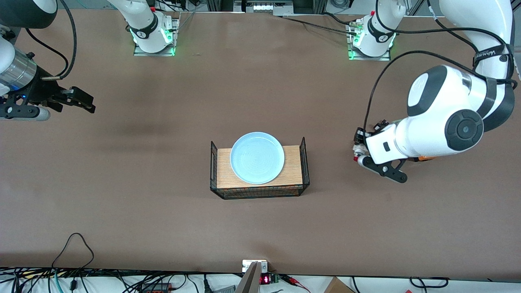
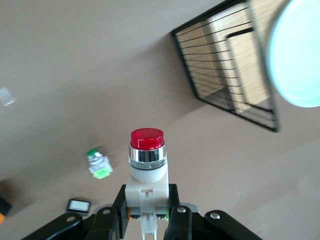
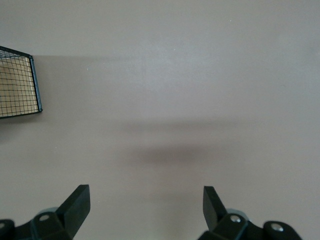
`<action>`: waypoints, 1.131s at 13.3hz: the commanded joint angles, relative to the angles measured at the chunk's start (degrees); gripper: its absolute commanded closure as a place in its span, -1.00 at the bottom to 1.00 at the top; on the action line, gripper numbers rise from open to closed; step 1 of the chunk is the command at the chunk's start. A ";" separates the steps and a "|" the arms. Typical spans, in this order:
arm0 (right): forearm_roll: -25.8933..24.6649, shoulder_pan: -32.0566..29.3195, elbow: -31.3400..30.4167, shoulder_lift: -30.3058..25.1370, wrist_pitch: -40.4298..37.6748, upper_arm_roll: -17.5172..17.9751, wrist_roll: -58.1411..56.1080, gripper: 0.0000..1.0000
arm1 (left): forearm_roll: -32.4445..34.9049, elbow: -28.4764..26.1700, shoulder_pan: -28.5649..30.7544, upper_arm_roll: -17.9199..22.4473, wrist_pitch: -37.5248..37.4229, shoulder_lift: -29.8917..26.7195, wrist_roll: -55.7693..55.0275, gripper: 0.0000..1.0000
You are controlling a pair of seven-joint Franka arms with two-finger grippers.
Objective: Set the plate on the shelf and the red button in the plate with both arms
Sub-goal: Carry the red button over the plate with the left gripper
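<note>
The pale blue plate [image 1: 257, 157] lies on the wooden board inside a black wire basket [image 1: 260, 192] at the middle of the table; its rim also shows in the left wrist view [image 2: 295, 55]. My left gripper [image 1: 359, 148] [image 2: 147, 202] hangs over the bare table toward the left arm's end, beside the basket. It is shut on the whitish body of the red button [image 2: 147, 150] [image 1: 356, 159], whose red cap points away from the fingers. My right gripper [image 1: 83, 101] [image 3: 145, 200] waits open over the table at the right arm's end, with nothing between its fingers.
A green-capped button [image 2: 98, 162] and a small black-and-white switch [image 2: 79, 205] lie on the table under the left hand. The basket's corner [image 3: 17, 82] shows in the right wrist view. Cables run along the table edge nearest the front camera [image 1: 73, 260].
</note>
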 commanded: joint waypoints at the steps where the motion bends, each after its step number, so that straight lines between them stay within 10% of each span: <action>1: 1.28 -0.24 -0.38 -0.74 0.28 0.01 -0.57 -1.00 | -0.95 7.78 -6.04 0.39 -3.16 1.04 -9.62 0.68; 15: 0.05 1.35 -0.20 -3.46 -2.27 0.71 2.15 -1.00 | 0.71 9.82 -26.10 5.13 25.04 13.96 -34.19 0.67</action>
